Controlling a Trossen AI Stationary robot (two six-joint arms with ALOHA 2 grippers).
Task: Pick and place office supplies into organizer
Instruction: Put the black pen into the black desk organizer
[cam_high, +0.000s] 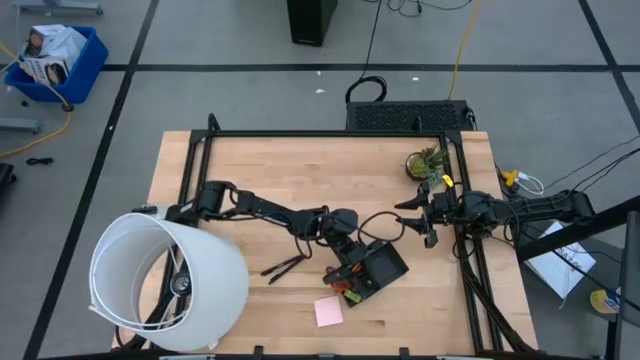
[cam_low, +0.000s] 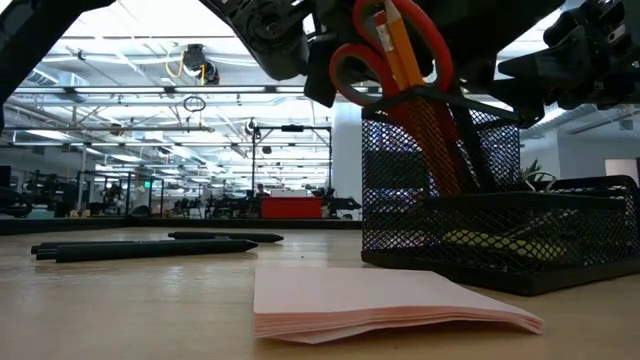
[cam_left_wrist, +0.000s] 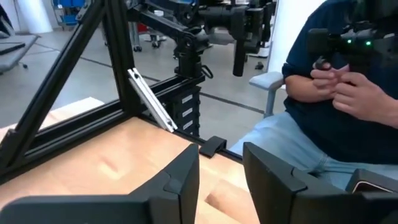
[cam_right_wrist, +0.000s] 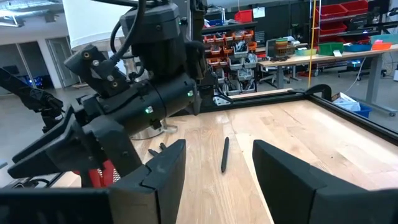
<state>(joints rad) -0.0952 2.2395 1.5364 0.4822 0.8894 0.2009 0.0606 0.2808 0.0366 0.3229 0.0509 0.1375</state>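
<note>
Item, black pens (cam_high: 283, 266): lying loose on the table left of the organizer (cam_high: 385, 262), with the pink sticky-note pad (cam_high: 328, 312) flat in front of it, none yet stowed. Item, left gripper (cam_high: 345, 262): poised over the organizer's cup, where red-handled scissors (cam_low: 390, 50) and an orange pencil (cam_low: 402, 45) already stand; fingers parted with nothing between them. Item, right gripper (cam_high: 408, 213): waiting beside the organizer, jaws apart, empty; the likely next step is fetching a pen, gripping it across its length.

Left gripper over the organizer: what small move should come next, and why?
Probably lift the left gripper clear of the organizer. The scissors and pencil already stand in its mesh cup, while pens and the pink pad lie on the table.
</note>
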